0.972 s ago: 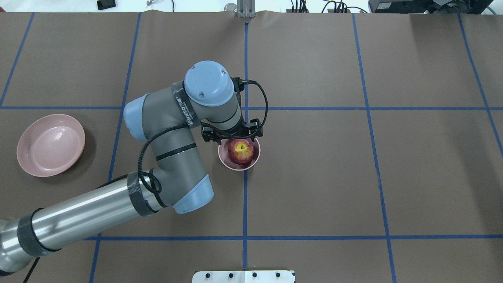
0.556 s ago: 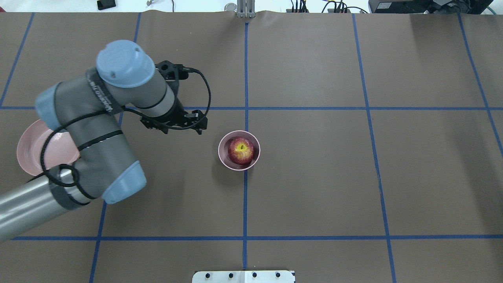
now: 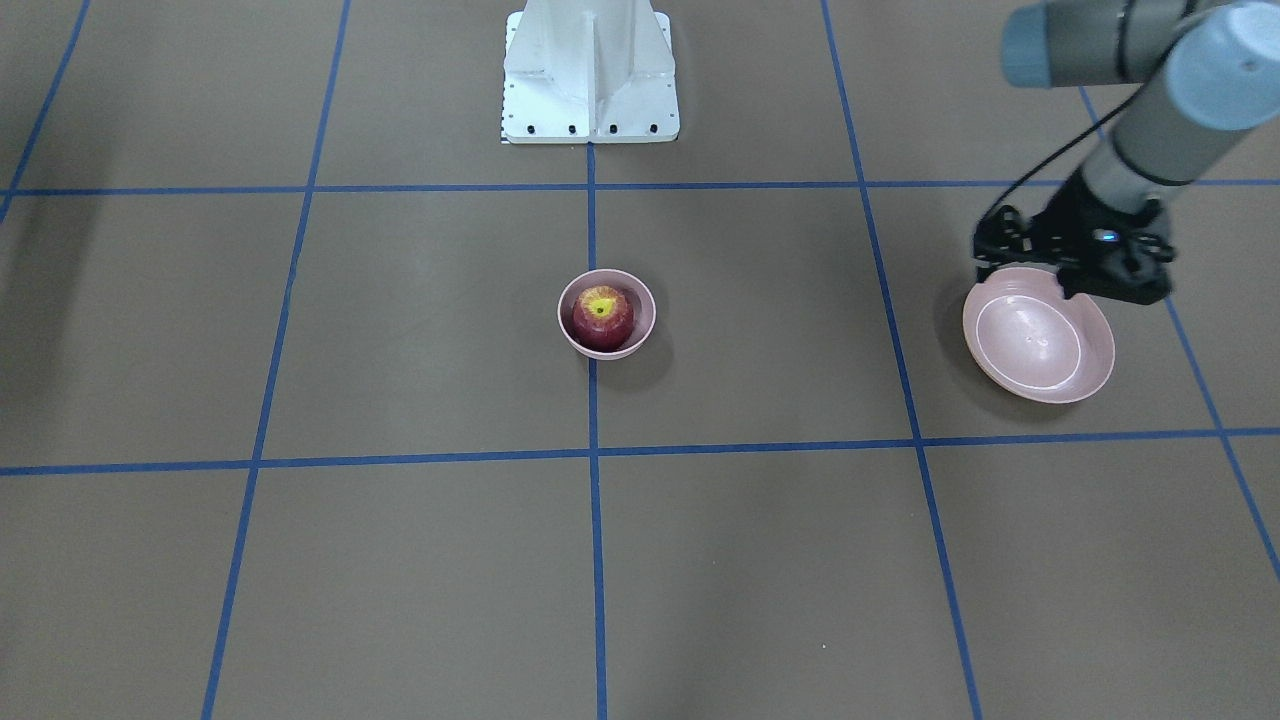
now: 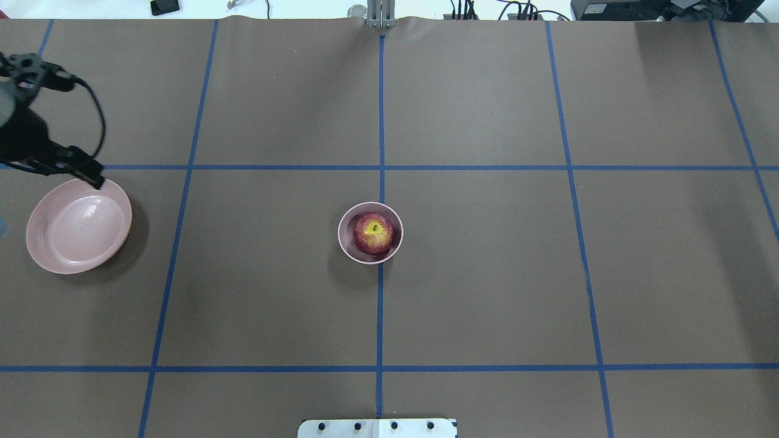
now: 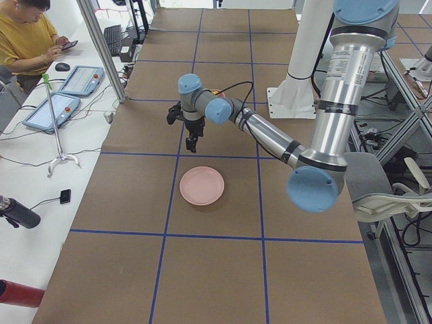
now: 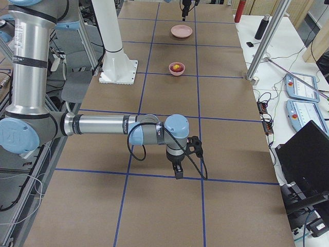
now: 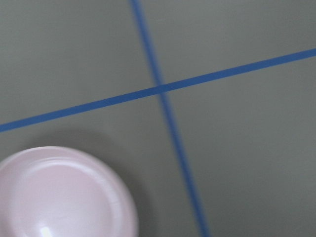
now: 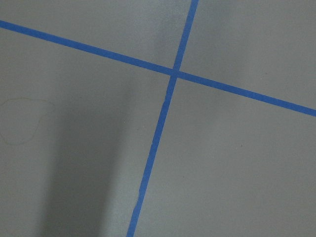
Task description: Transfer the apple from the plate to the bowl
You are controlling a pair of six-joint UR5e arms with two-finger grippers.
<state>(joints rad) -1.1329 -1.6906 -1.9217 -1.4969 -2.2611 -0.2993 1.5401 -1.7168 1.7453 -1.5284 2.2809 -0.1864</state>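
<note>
The dark-red apple [image 4: 373,233] with its yellow stem patch sits inside the small deep pink bowl [image 4: 345,243] at the table's middle; it also shows in the front view [image 3: 603,318] in the bowl [image 3: 647,312]. The wide shallow pink plate [image 4: 79,226] lies empty at the far left, also in the front view [image 3: 1040,345] and the left wrist view [image 7: 59,197]. My left gripper [image 4: 52,163] hangs above the plate's far rim [image 3: 1068,280], jaws apart and empty. My right gripper [image 6: 177,172] hovers over bare table far from both dishes; it is open.
The white robot pedestal [image 3: 590,70] stands at the table's robot side. Blue tape lines cross the brown table cover [image 4: 487,274]. A seated person [image 5: 27,40] and control pendants [image 5: 64,94] are on a side desk past the table.
My left arm has drawn back from the bowl and swung far left to above the plate's far rim. The apple has stayed in the bowl.
</note>
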